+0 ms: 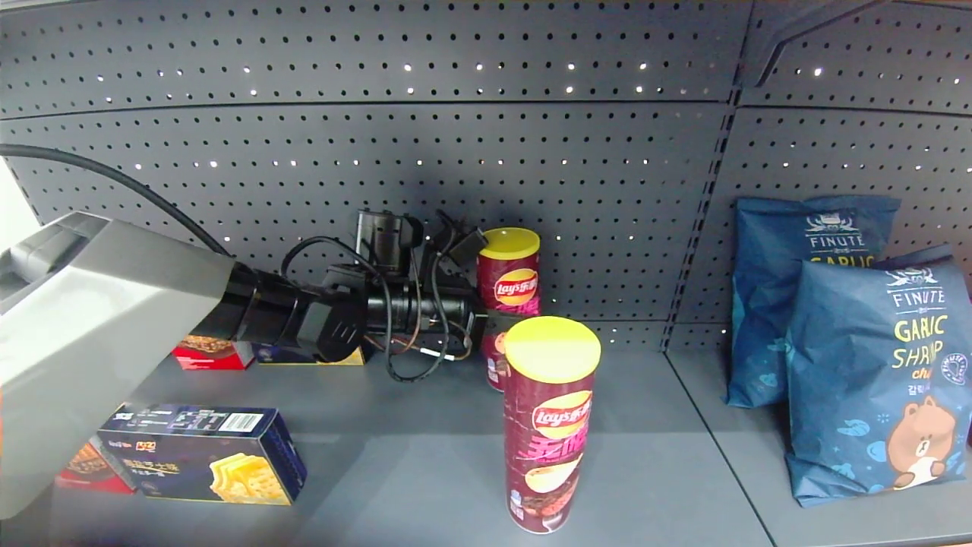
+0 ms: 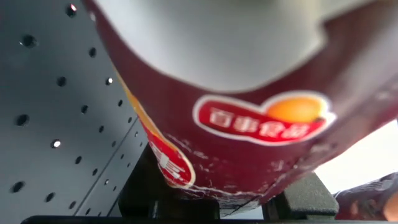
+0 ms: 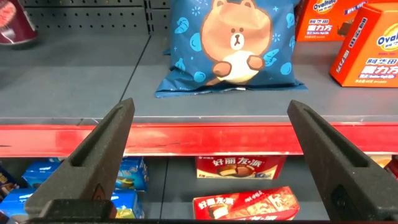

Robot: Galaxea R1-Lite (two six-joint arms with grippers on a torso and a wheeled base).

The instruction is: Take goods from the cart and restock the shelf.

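On the grey metal shelf, four card boxes are counted by the left edge. Two red boxes and two dark blue boxes are seen, one pair at the back left corner and one pair at the front left corner.

Two tall dark red chip cans with yellow lids are stood near the middle. The back can is placed close to the back wall with holes. It is held by the left gripper, whose black fingers are pressed against its sides. The front can is stood upright near the front edge, and it is not touched by anything. Two blue snack bags are leaned up at the right side, one in front of the other.

In the left wrist view the back can is seen very close, and the left gripper is clamped round it.

In the right wrist view more is added. The right gripper is spread wide with nothing in it, just before the red front strip. A bear bag is seen near the front edge, with two orange boxes beside it. A lower shelf is seen with more red boxes and blue packs.
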